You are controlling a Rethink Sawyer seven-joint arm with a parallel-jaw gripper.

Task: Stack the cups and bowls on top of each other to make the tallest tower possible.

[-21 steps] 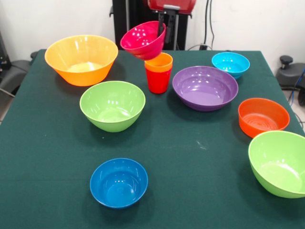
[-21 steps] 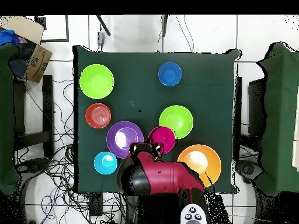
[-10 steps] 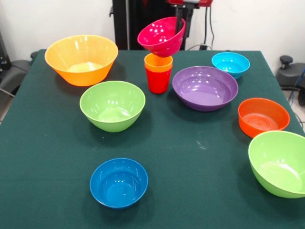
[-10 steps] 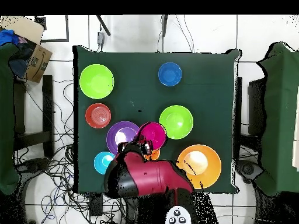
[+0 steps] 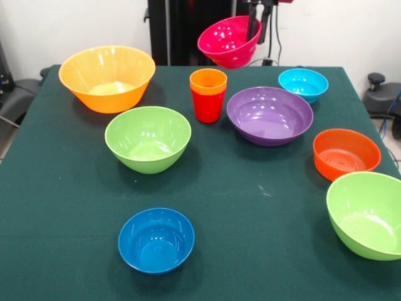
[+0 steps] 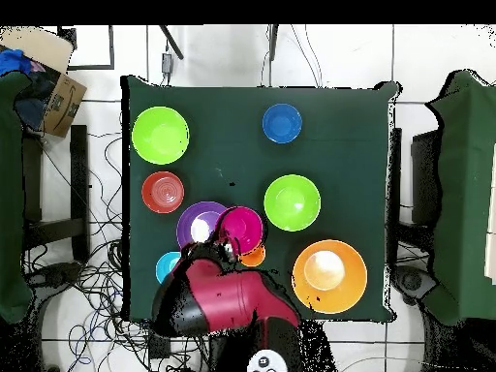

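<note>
A: Where do we have the pink bowl (image 5: 230, 41)?

B: In the air. The gripper (image 5: 253, 28) pinches its rim on the right side in the front view, one finger inside the bowl and one outside. The bowl hangs tilted, mouth turned towards the camera and left, clear of everything on the table (image 5: 250, 219).

A: And relative to the cups?

B: Up and to the right of them in the front view, not touching. Overhead we see the pink bowl over the gap between the purple bowl (image 5: 269, 115) and the cups, overlapping the purple bowl's rim.

A: Tower status?

B: Just the orange cup (image 5: 208, 82) nested in the red cup (image 5: 207, 106), upright, near the table's far middle. Nothing on top.

A: Rest of the bowls?

B: All upright on the green cloth, all apart from one another:
- large yellow-orange bowl (image 5: 107, 77) – far left corner in the front view
- one lime green bowl (image 5: 148, 138) in front of it, left of the cups
- purple bowl just right of the cups
- light blue bowl (image 5: 303, 84) behind the purple one, towards the right
- orange bowl (image 5: 346, 153) near the right edge
- second lime green bowl (image 5: 366, 214) in front of the orange one, cut by the picture's right edge
- dark blue bowl (image 5: 156, 239) alone at the near side

A: Arm?

B: Overhead, the red and black arm (image 6: 218, 298) covers the table's edge by the light blue bowl – only part of that bowl shows there.
</note>
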